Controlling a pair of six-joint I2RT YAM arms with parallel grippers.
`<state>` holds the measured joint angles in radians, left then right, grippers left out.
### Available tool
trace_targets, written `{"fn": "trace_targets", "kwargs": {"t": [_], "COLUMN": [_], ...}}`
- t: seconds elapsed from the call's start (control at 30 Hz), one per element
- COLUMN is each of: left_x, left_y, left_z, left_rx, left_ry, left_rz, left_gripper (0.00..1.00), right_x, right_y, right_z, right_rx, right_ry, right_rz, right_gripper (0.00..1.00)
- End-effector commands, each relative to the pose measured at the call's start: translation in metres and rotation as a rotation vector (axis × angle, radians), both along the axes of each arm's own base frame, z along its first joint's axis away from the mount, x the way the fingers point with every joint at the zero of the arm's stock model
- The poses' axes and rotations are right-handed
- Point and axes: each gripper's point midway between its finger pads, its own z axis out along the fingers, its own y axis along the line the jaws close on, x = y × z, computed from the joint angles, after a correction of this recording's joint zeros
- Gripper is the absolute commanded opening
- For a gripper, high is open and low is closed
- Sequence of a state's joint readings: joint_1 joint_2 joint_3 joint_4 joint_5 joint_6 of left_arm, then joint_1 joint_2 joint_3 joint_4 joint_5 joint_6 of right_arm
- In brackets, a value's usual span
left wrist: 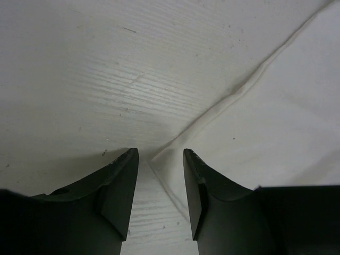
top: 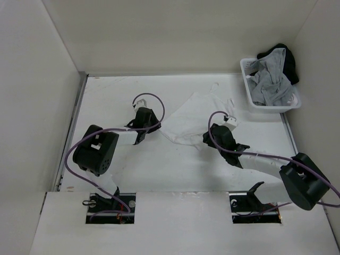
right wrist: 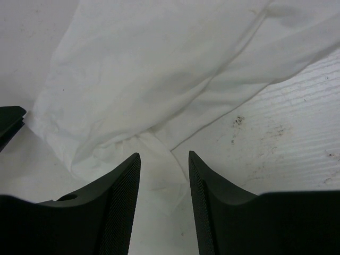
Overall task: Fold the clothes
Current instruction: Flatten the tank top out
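The clothes, one thin white garment (top: 191,117), lie spread and rumpled mid-table, with thin straps (top: 216,88) at the far edge. My left gripper (top: 155,127) is at the garment's left corner. In the left wrist view it (left wrist: 159,154) stands open, with the hemmed corner of the cloth (left wrist: 276,122) lying flat between the fingertips. My right gripper (top: 208,139) is at the near edge. In the right wrist view it (right wrist: 164,155) is open too, and a wrinkled fold of the garment (right wrist: 138,69) runs in between its fingers. Neither gripper holds the cloth.
A white basket (top: 246,85) at the back right holds a grey garment (top: 268,82) and a black garment (top: 281,56). White walls close in the table on the left, back and right. A dark finger of the other gripper (right wrist: 10,122) shows at the left edge of the right wrist view.
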<state>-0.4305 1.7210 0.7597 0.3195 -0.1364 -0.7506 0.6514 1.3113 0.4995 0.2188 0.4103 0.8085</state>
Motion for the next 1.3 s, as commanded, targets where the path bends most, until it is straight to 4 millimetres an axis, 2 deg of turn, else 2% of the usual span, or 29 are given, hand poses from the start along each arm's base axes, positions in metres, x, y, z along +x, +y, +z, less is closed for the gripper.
{"fn": "trace_targets", "kwargs": {"t": [0.0, 0.1, 0.2, 0.33, 0.43, 0.53, 0.63, 0.8, 0.87, 0.93, 1.0, 1.1, 1.17, 1.23, 1.27], "left_x": [0.014, 0.013, 0.01, 0.001, -0.002, -0.014, -0.041, -0.086, -0.095, -0.099, -0.103, -0.104, -0.099, -0.093, -0.089], "left_y": [-0.016, -0.023, -0.025, -0.018, -0.008, 0.019, 0.043, 0.058, 0.061, 0.063, 0.064, 0.067, 0.074, 0.078, 0.077], "left_z": [0.016, 0.011, 0.008, 0.007, 0.017, 0.044, 0.059, 0.047, 0.042, 0.037, 0.034, 0.038, 0.045, 0.054, 0.059], "left_rx": [-0.037, -0.037, -0.043, -0.034, -0.049, -0.075, -0.111, -0.14, -0.151, -0.155, -0.164, -0.186, -0.198, -0.207, -0.212], "left_ry": [-0.049, -0.032, -0.017, -0.001, -0.019, -0.086, -0.125, -0.093, -0.084, -0.074, -0.065, -0.073, -0.093, -0.116, -0.121], "left_rz": [-0.049, -0.069, -0.079, -0.064, -0.02, 0.094, 0.166, 0.173, 0.173, 0.173, 0.167, 0.169, 0.19, 0.203, 0.202], "left_gripper": [0.36, 0.33, 0.22, 0.09, 0.0, 0.0, 0.0, 0.01, 0.01, 0.01, 0.01, 0.01, 0.01, 0.01, 0.01], "right_x": [0.003, 0.002, 0.001, 0.001, 0.006, 0.021, 0.042, 0.063, 0.07, 0.09, 0.108, 0.131, 0.147, 0.154, 0.154], "right_y": [0.006, 0.005, 0.004, 0.001, -0.003, -0.003, 0.001, 0.028, 0.04, 0.041, 0.042, 0.039, 0.034, 0.03, 0.025], "right_z": [0.015, 0.011, 0.007, 0.007, 0.003, -0.002, -0.007, -0.014, -0.023, -0.03, -0.032, -0.022, -0.001, 0.026, 0.031], "right_rx": [0.051, 0.048, 0.049, 0.052, 0.042, 0.029, 0.036, 0.058, 0.064, 0.085, 0.111, 0.117, 0.102, 0.062, 0.039], "right_ry": [-0.06, -0.051, -0.042, -0.042, -0.027, 0.011, 0.05, 0.107, 0.138, 0.159, 0.18, 0.151, 0.067, -0.009, -0.015], "right_rz": [0.004, 0.002, -0.004, -0.013, -0.029, -0.037, -0.032, 0.041, 0.076, 0.08, 0.084, 0.058, 0.039, 0.04, 0.025], "right_gripper": [0.46, 0.5, 0.51, 0.55, 0.6, 0.63, 0.56, 0.46, 0.35, 0.22, 0.17, 0.05, 0.03, 0.04, 0.08]}}
